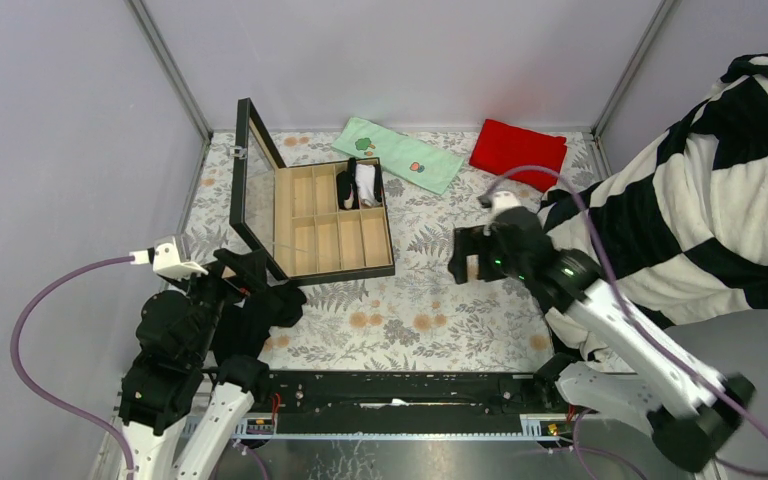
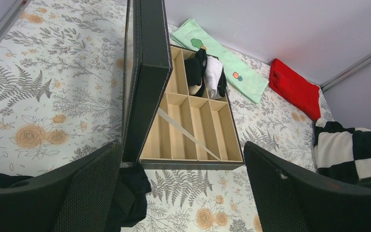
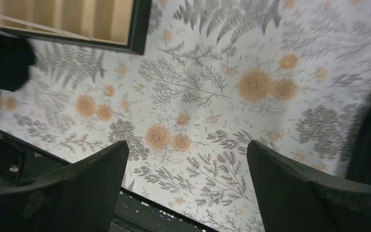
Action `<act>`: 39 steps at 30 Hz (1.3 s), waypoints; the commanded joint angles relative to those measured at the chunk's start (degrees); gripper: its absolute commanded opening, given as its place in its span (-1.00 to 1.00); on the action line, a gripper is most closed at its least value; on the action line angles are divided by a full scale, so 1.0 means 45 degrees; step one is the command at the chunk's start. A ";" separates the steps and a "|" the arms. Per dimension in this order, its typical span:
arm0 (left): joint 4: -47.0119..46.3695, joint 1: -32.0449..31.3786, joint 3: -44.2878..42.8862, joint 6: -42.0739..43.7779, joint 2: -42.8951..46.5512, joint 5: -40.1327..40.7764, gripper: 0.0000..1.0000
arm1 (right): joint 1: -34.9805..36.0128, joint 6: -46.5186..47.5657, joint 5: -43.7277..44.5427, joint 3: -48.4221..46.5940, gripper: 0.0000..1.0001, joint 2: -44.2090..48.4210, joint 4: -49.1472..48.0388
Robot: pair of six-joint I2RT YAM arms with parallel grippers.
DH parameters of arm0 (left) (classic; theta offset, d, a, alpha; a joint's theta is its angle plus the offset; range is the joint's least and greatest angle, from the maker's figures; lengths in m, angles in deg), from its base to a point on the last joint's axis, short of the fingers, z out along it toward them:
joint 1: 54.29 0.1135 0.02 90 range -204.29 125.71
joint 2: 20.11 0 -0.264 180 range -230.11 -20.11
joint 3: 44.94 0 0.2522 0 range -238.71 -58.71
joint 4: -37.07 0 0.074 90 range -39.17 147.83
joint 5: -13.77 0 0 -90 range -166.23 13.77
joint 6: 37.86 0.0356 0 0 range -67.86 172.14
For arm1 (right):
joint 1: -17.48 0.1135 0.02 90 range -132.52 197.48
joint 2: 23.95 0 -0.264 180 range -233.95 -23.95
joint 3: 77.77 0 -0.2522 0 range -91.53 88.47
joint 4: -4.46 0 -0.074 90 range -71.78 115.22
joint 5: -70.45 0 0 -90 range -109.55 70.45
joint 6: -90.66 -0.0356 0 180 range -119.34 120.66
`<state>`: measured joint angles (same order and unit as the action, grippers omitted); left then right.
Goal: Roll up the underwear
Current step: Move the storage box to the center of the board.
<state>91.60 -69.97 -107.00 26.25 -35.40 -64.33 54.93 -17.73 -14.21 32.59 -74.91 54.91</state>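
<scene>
A heap of black underwear (image 1: 260,315) lies on the floral cloth at the near left, just in front of the organizer box's near left corner. It also shows in the left wrist view (image 2: 128,200) and at the left edge of the right wrist view (image 3: 2,65). My left gripper (image 1: 235,272) is open and empty, above the heap's far side; its left finger (image 2: 72,193) hides part of the heap. My right gripper (image 1: 468,255) is open and empty, held above the cloth right of the box. A rolled black and a rolled white garment (image 1: 358,185) stand in a far compartment.
The black organizer box (image 1: 335,262) with wooden dividers stands open, its lid (image 1: 252,180) upright on the left. A green towel (image 1: 400,155) and a red cloth (image 1: 517,152) lie at the back. A black-and-white striped blanket (image 1: 700,200) covers the right side.
</scene>
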 commanded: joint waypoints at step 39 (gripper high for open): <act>-0.1158 0.0067 0.1005 0.0133 0.1054 0.1036 0.97 | 0.3328 -0.6597 -0.1155 -1.0094 0.99 -1.8261 -0.5699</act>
<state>88.89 -69.97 -102.91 26.36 -30.92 -60.78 67.12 -41.10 -11.39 -3.36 -148.94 31.52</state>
